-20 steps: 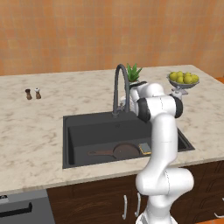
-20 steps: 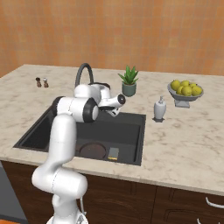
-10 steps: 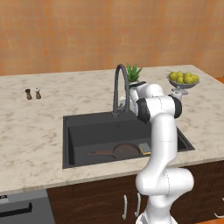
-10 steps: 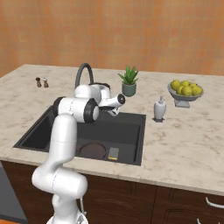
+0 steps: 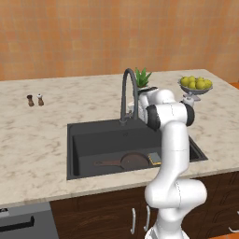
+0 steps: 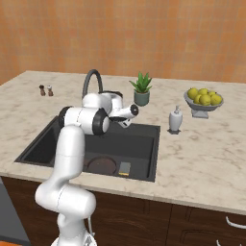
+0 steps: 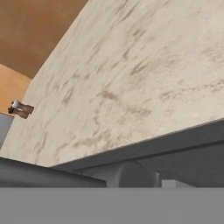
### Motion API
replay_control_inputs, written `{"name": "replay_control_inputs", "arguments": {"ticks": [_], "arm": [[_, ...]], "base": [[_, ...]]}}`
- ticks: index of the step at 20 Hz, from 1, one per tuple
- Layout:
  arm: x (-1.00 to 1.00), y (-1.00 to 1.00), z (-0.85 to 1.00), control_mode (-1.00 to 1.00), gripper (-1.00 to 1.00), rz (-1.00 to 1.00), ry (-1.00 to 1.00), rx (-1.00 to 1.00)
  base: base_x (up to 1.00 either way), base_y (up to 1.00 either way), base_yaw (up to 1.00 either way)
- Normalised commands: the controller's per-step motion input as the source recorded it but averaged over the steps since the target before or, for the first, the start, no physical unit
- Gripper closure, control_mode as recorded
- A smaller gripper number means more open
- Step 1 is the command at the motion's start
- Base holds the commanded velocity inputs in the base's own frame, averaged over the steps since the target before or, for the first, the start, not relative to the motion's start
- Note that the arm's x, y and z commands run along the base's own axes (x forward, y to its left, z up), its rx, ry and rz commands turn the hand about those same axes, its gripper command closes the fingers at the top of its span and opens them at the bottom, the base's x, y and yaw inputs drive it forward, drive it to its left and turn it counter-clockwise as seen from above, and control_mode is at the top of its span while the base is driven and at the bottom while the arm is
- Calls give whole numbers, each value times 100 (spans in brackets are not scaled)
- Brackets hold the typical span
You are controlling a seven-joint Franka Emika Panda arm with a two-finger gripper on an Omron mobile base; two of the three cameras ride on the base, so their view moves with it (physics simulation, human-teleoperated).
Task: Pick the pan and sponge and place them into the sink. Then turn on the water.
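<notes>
Marble counter (image 5: 51,135) runs under an orange wall, with the black sink (image 5: 93,130) set into it. Pan (image 5: 133,161) and sponge (image 5: 154,158) are already seen lying on the sink floor, the sponge touching or just beside the pan's rim on the side toward the arm, the pan's thin handle stretched along the near wall away from the sponge. No water is seen falling from the faucet (image 5: 128,91), so the placing is judged done and the tap is judged the step in hand.

In the right base view the gripper (image 6: 127,121) is seen at the back edge of the sink, just beside the faucet's foot, at counter height and well above the pan. Its fingers are too small and too hidden by the hand to be read in either base view, and they are not made out in the hand view; whether they are apart, together or closed on the faucet's lever cannot be told.

The coming move is judged to turn on one relation: the faucet's foot stands just beside the gripper, on the side toward the salt and pepper shakers (image 5: 35,100), its arch rising above the hand and bending out over the basin. A dark rounded part, taken to belong to the faucet, lies close at the bottom of the hand view.
</notes>
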Motion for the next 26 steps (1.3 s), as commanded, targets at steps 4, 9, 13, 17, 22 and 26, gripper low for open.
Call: {"name": "replay_control_inputs", "arguments": {"ticks": [4,9,13,17,22,26], "arm": [[1,-1,0,-100,100,-4,0,25],[2,-4,0,-100,100,-10,0,23],[6,-10,0,-100,100,-11,2,20],[5,-15,0,-100,100,-9,5,19],[3,-16,0,-100,100,-7,7,17],[2,-13,0,-100,100,-4,7,14]], "base": [[0,0,0],[0,0,0],[0,0,0],[0,0,0],[0,0,0],[0,0,0]]}}
